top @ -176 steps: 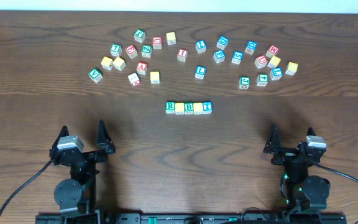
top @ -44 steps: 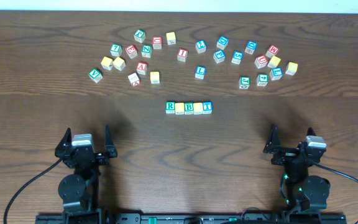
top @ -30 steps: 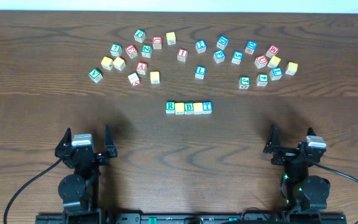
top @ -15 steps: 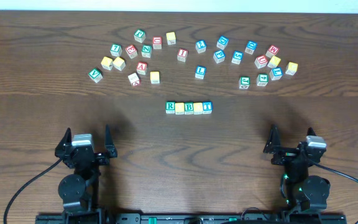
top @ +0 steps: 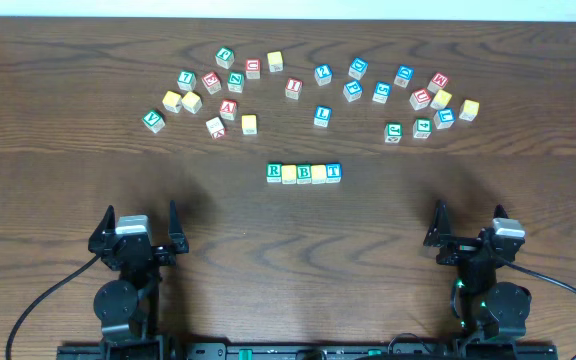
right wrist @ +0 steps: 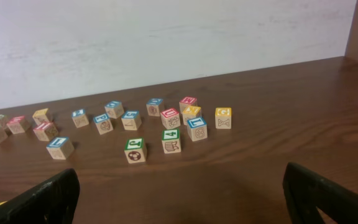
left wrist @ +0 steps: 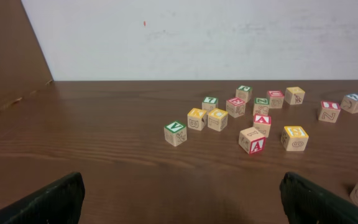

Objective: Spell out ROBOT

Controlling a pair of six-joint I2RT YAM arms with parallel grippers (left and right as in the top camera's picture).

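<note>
Overhead: centred block row (top: 304, 172), apparently five long; loose blocks (top: 322, 116) beyond.

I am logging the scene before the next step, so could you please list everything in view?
row of blocks: five; green, yellow, green, yellow, blue; side by side at the table's middle, with R, B and T readable.
loose blocks: twenty-six; red, green, blue and yellow; scattered in a band beyond the row.
table: one; dark brown wood; under everything.
wall: one; white; behind the table's far edge.
left claw: one; black; near edge, open, holding nothing.
right claw: one; black; near edge, open, holding nothing.
</note>
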